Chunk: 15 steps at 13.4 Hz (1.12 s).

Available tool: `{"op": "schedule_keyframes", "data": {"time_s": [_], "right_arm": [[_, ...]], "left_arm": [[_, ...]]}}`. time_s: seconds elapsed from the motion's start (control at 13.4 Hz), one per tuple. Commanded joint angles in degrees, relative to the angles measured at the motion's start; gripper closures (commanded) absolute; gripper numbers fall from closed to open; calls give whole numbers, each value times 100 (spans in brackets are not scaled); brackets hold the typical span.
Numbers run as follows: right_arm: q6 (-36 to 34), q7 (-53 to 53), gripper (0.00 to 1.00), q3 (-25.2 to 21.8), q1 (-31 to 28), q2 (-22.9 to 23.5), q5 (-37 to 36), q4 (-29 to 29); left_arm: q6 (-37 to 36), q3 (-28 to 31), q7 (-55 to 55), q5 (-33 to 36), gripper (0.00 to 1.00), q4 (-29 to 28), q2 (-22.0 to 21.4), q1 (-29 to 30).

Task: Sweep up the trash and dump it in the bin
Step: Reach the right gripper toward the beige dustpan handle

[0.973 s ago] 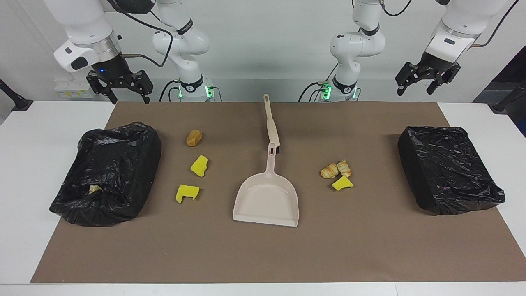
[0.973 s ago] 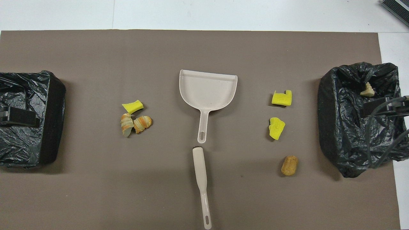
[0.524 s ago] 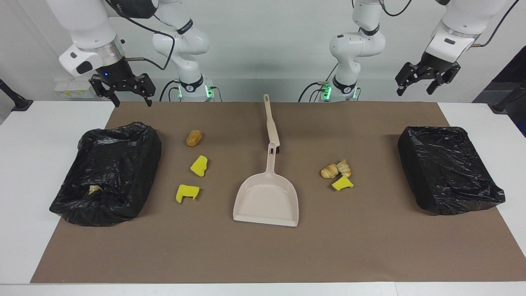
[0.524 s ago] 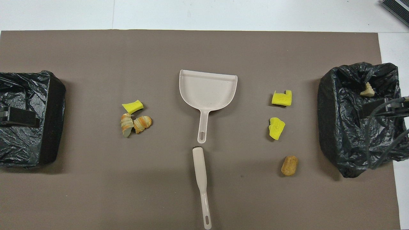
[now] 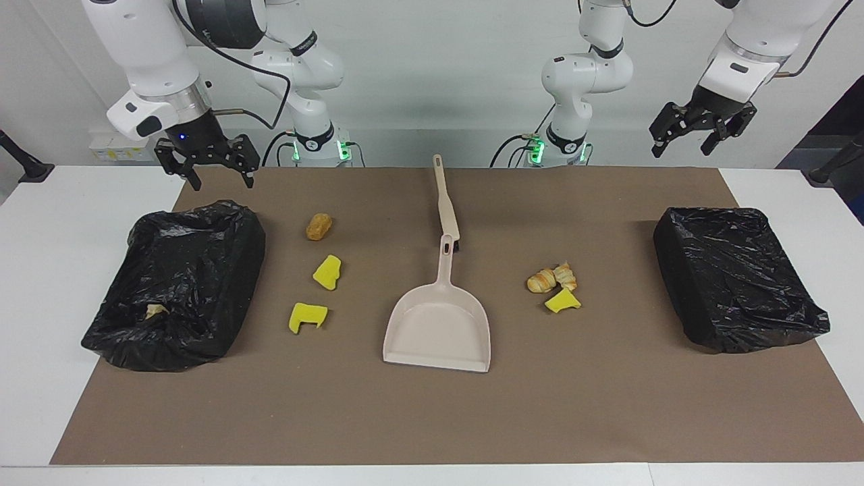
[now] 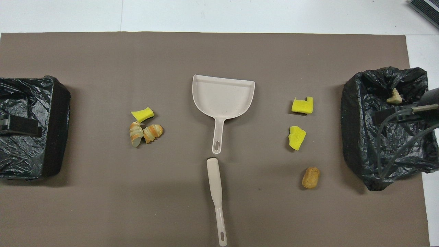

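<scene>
The beige dustpan [image 5: 437,327] lies flat at the middle of the brown mat [image 5: 432,418], its handle pointing toward the robots. The brush [image 5: 446,202] lies in line with it, just nearer the robots, its head almost touching the handle's tip. With the dustpan as dial centre in the facing view, one group of trash sits at about nine to ten o'clock: a notched yellow sponge chunk [image 5: 307,316], a second sponge chunk [image 5: 327,272] and the brown bun [image 5: 318,226], strung in a row toward the robots. At about three o'clock, two croissant-like pastries [image 5: 552,277] huddle touching a third sponge chunk [image 5: 561,302].

A bin lined with a black bag [image 5: 179,283] stands at the right arm's end of the mat, a pale scrap [image 5: 156,310] lying inside it. A second black-bagged bin [image 5: 736,277] stands at the left arm's end.

The right gripper [image 5: 210,165] hangs with fingers spread, grasping nothing, over the mat's edge beside the first bin. The left gripper [image 5: 698,132] waits aloft above the second bin's end, jaws apart and unladen.
</scene>
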Motion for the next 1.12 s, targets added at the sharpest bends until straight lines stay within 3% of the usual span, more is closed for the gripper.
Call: {"op": "schedule_keyframes", "data": {"time_s": [0.0, 0.15, 0.37, 0.82, 1.05], "right_arm": [[-39, -119, 0, 30, 158, 371, -98, 356], [-91, -101, 0, 30, 536, 652, -310, 514], [-83, -57, 0, 39, 590, 1083, -222, 954], [-118, 838, 0, 56, 1195, 1655, -73, 998], [206, 1742, 0, 65, 1512, 1875, 391, 998]], "left_arm": [[-79, -1, 29, -2, 0, 6, -67, 95], [-79, -1, 29, -2, 0, 6, -67, 87], [-79, -10, 29, -2, 0, 6, -67, 78], [-105, -10, 38, -2, 0, 6, -67, 16], [-96, -63, 20, -11, 0, 15, -58, -1]]}}
